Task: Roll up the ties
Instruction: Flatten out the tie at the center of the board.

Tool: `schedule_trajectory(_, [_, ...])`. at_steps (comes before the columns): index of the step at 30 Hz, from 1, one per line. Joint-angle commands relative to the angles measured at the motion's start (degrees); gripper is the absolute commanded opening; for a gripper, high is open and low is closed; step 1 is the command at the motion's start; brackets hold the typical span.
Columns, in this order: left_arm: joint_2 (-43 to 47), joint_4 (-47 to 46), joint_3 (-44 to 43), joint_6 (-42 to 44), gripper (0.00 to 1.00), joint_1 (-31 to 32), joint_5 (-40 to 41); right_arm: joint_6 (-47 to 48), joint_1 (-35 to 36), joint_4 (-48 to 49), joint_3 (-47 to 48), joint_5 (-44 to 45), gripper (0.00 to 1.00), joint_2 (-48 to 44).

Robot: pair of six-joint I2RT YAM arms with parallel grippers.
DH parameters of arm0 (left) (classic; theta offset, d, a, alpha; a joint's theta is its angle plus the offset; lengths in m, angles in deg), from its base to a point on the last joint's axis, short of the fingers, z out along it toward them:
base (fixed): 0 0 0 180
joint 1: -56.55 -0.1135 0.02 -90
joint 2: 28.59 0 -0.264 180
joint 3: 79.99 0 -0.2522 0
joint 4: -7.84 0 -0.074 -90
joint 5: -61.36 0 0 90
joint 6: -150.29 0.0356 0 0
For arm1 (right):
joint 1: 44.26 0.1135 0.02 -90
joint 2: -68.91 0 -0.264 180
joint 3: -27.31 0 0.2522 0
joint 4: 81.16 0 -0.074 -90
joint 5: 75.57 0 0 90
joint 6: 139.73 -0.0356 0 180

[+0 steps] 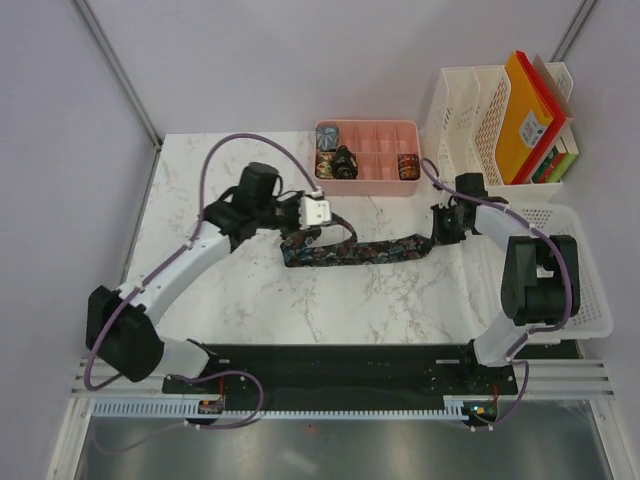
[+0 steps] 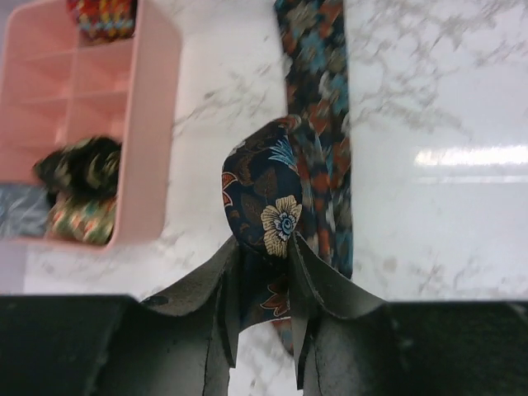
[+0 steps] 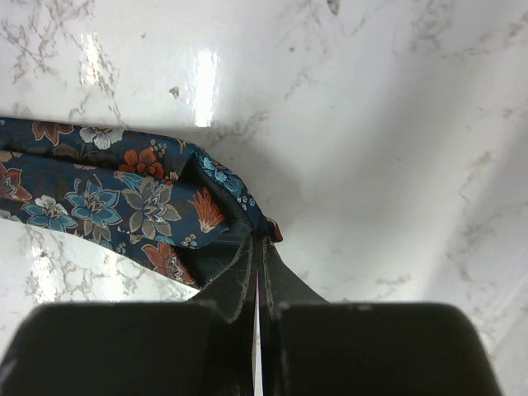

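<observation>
On the tabletop (image 1: 250, 290), one tie (image 1: 360, 250) lies stretched as a flat strip between the two arms. It is dark blue with orange and teal flowers. The left tool (image 2: 264, 247) pinches its narrower end, where the cloth is doubled into a loose first fold that bulges past the fingers (image 2: 223, 297). The right tool (image 3: 259, 243) has its fingers pressed together on the wide tip and holds it at the far end of the strip.

I judge this tie to be barely begun: there is one fold at the left end and no coil yet, so nearly its whole length is left to wind up. Four others look finished.

They sit in the tray (image 1: 370, 188), just beyond the strip at the back of the tabletop. A grey-blue coil (image 1: 327, 137) and a flowered one are at the left end, and a dark coil (image 1: 346, 158) is right beside them. A red-orange coil (image 1: 408, 165) is at the right end. The compartments between them show only pink, so there appears to be room for the fifth roll.

Right of the tray stands a white rack (image 1: 460, 110) holding orange and yellow folders (image 1: 525, 115) upright. Nearer along the right edge, a white basket (image 1: 590, 300) lies under the right arm, and I cannot make out anything inside it.
</observation>
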Motion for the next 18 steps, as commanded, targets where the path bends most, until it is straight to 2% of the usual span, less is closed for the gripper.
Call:
schedule_trajectory(1, [7.14,13.65,6.89,12.56,0.34,-11.31,-6.68,4.39,-2.72,-5.07,2.36,2.37,0.00,-3.66])
schedule_trajectory(2, [9.24,15.15,8.99,14.49,0.35,-13.69,-7.38,4.82,-3.08,-6.12,2.81,2.37,0.00,-3.76])
schedule_trajectory(3, [10.22,16.47,9.88,18.77,0.35,-18.67,-8.17,5.61,-3.43,-6.74,3.25,2.54,0.00,-3.76])
schedule_trajectory(8, [14.18,21.21,13.31,26.98,0.36,-33.11,-12.92,8.43,-5.37,-9.03,4.83,4.21,0.00,-4.20])
schedule_trajectory(9, [14.36,22.19,13.23,29.78,0.37,-38.53,-13.97,9.04,-5.63,-9.30,4.75,4.39,0.00,-4.11])
schedule_trajectory(12, [13.66,26.75,13.23,36.45,0.41,-46.28,-16.09,9.75,-6.16,-9.65,4.75,5.18,0.00,-3.67])
schedule_trajectory(15, [11.82,28.52,14.45,41.39,0.43,-51.39,-15.91,9.93,-6.34,-9.65,5.01,5.97,0.00,-2.62])
schedule_trajectory(18, [9.71,28.52,15.42,45.34,0.50,-55.52,-15.21,10.28,-6.42,-9.65,5.45,6.76,0.00,-2.61])
